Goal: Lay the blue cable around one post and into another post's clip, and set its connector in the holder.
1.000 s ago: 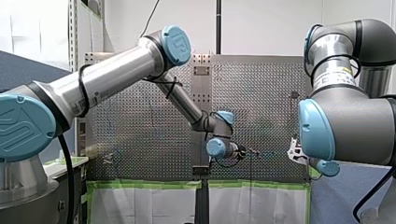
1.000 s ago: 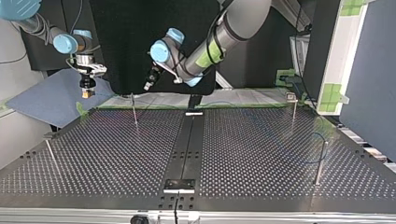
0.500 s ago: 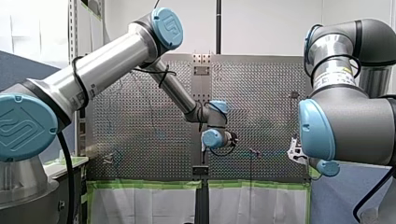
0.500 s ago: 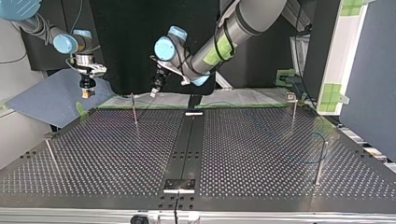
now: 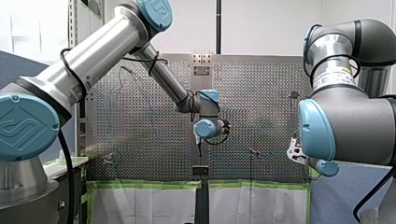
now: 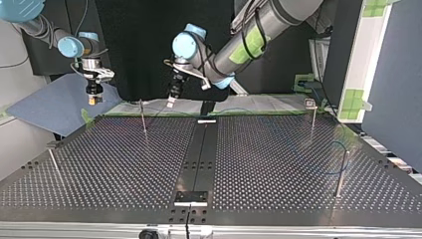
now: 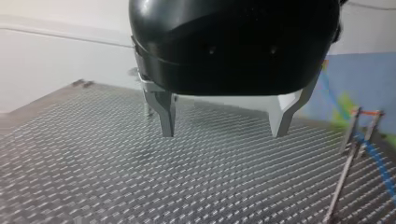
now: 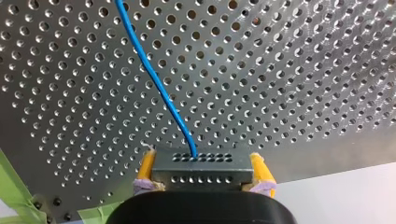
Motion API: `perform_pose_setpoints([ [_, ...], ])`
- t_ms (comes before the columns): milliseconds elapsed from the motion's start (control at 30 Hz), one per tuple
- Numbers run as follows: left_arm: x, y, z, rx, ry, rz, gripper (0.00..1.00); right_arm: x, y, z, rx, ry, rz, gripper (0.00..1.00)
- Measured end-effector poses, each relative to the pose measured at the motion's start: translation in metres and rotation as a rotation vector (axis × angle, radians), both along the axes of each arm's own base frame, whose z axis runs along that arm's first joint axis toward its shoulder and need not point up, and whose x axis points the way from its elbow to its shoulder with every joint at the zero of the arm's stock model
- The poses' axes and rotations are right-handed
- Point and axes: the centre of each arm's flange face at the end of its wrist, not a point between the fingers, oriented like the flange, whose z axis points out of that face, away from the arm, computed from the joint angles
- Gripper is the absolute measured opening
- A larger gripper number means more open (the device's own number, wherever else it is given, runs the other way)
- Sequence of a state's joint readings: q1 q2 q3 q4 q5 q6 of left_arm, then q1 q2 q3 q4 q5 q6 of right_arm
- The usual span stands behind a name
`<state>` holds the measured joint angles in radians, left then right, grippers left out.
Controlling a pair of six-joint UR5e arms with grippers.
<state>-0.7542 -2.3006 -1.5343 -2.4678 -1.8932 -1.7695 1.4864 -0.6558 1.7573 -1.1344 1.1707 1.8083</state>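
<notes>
My right gripper (image 8: 202, 175) is clamping the connector (image 8: 203, 163) between its yellow pads. The blue cable (image 8: 154, 77) is running from the connector straight ahead over the perforated table (image 8: 303, 70). My left gripper (image 7: 223, 133) is hanging spread wide and holding nothing. A thin post (image 7: 344, 173) is standing off to one side of it.

My left arm (image 5: 107, 51) stretches forward; my left gripper (image 7: 224, 133) points down, metal fingers (image 7: 166, 116) apart. My right gripper (image 8: 201, 161) hangs downward, yellow pads (image 8: 258, 169) clamped on the connector (image 8: 205, 173).
</notes>
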Motion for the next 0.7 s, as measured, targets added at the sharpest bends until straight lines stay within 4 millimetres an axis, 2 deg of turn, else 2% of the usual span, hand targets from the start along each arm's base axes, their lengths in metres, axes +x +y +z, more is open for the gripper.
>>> perform_pose_setpoints([
  [400,-0.024,0.040,0.021,0.039,0.059,0.105,1.00,0.000,-0.001,0.001,-0.002,-0.012,0.000,0.00],
  [700,-0.044,0.064,0.041,-0.032,0.077,0.174,1.00,0.001,0.000,0.001,-0.003,-0.013,0.003,0.00],
])
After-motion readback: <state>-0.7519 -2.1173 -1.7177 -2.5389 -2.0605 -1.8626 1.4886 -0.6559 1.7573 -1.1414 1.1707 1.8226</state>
